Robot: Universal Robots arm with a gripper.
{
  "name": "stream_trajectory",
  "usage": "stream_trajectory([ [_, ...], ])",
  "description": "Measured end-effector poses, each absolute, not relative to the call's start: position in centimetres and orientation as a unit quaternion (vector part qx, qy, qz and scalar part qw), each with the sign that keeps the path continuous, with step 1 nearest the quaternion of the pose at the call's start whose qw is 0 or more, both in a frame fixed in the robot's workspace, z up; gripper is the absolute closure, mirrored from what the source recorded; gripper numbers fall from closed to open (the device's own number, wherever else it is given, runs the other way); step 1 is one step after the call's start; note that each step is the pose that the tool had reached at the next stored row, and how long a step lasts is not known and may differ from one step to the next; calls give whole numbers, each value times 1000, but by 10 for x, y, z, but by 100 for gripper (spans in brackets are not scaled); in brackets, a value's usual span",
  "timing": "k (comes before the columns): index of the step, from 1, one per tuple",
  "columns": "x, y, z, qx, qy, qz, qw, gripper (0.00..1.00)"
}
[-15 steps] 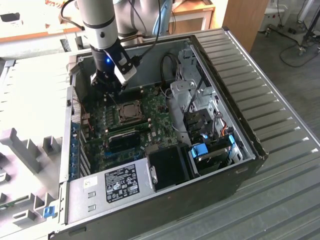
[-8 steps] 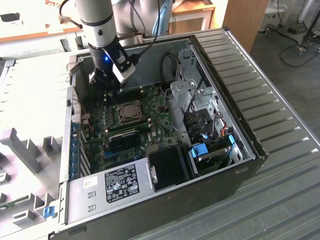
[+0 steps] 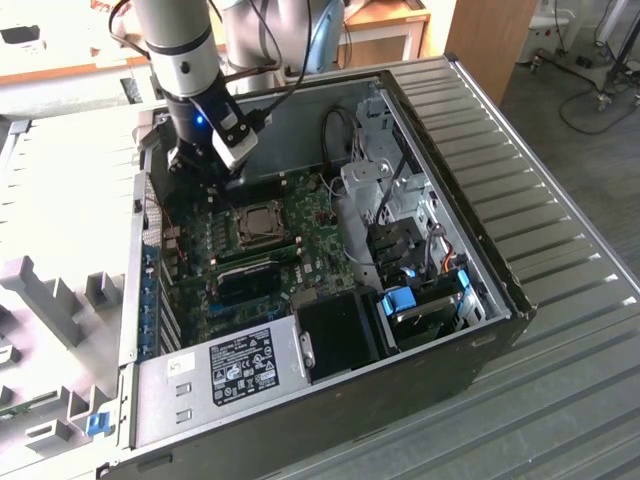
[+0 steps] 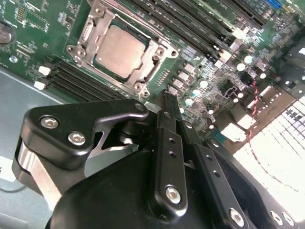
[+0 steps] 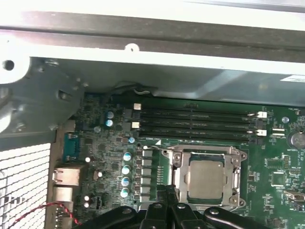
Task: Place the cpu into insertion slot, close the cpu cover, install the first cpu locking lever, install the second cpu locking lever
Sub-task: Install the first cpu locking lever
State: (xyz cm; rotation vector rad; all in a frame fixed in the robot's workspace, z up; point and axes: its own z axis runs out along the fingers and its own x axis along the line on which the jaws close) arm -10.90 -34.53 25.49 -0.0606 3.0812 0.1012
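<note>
Your gripper (image 4: pixel 167 98): fingers pressed together with nothing between them, tips just beside the insertion slot (image 4: pixel 76 50). The cpu (image 4: pixel 119 51) sits flat in that slot. The cpu cover (image 4: pixel 153 57) frames it and looks to be lying down, though the angle leaves that unsure.

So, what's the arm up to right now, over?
Gripper shut, nothing in it, tips close beside the cpu cover. Cpu seated, cover down around it. Nothing between gripper and cover.
</note>
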Motion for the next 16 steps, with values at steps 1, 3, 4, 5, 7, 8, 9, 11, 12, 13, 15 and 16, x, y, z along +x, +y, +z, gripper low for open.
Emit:
stream_trajectory([
  [1,-110,-345,255,-20,999,33,30,89],
  [3,-111,-345,255,-19,998,47,31,89],
  [4,-111,-346,255,-19,998,56,31,89],
  [5,-111,-346,255,-19,997,65,31,89],
  [7,-111,-346,255,-18,997,75,31,89],
  [8,-112,-346,255,-18,996,76,31,89],
  [9,-113,-346,255,-18,996,77,32,89],
  [11,-118,-346,255,-19,996,78,34,89],
  [12,-120,-346,255,-19,996,78,35,89],
  [13,-122,-346,255,-19,996,79,36,89],
  [15,-126,-346,254,-19,996,80,37,89],
  [16,-127,-346,254,-19,996,80,37,89],
])
